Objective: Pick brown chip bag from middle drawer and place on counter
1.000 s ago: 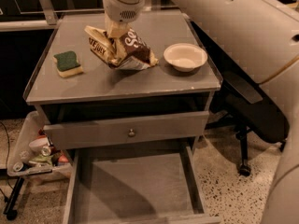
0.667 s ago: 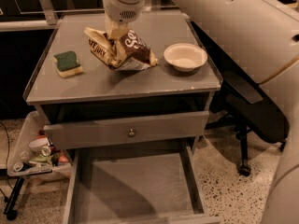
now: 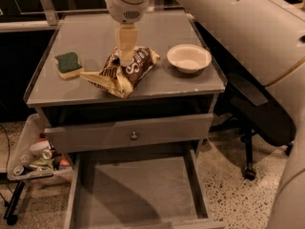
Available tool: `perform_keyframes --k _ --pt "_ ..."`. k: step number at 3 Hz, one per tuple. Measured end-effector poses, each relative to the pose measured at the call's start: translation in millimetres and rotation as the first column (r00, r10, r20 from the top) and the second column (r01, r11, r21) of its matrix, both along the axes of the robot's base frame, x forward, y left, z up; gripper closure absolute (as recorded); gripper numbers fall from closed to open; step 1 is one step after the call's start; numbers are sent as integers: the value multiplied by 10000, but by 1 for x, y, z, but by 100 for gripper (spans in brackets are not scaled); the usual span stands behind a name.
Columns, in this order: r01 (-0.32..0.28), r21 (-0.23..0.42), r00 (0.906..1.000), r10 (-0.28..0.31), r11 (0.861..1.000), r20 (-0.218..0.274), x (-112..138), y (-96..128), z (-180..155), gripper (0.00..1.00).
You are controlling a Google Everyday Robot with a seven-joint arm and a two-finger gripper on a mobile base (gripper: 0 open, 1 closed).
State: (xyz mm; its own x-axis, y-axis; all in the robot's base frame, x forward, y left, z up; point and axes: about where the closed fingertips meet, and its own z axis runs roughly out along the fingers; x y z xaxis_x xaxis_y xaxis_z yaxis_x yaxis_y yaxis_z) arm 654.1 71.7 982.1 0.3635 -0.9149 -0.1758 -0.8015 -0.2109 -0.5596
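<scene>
Jaws stand wide open, seen edge-on as one narrow pale column, at the top of the brown chip bag (image 3: pixel 125 73). The gripper (image 3: pixel 126 56) slants down over the middle of the counter (image 3: pixel 95 35).

Judged from how things lie, the task is nearly finished. The bag is out of the middle drawer (image 3: pixel 138 194), which stands pulled open and bare-floored at the bottom of the view. The bag's underside appears to rest on the counter top, near the front edge. What looks left is lifting the arm clear.

From the left, a low tray of small clutter (image 3: pixel 33 159) sits beside the cabinet, near the floor. On the counter, a green-and-yellow sponge (image 3: pixel 69 65) lies just left of the bag, apart from it. Right of the bag stands a white bowl (image 3: pixel 189 57), also not touching it. Below the counter, the upper drawer front with its small round knob (image 3: pixel 134 135) is closed. The surface is matte grey and flat. The room is dim, with speckled flooring (image 3: pixel 238 194) and a dark rolling chair (image 3: pixel 259 116) at the right.
</scene>
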Motion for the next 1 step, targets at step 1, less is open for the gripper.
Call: perform_keyframes --k 1 --pt "0 0 10000 0 10000 0 0 0 0 0"
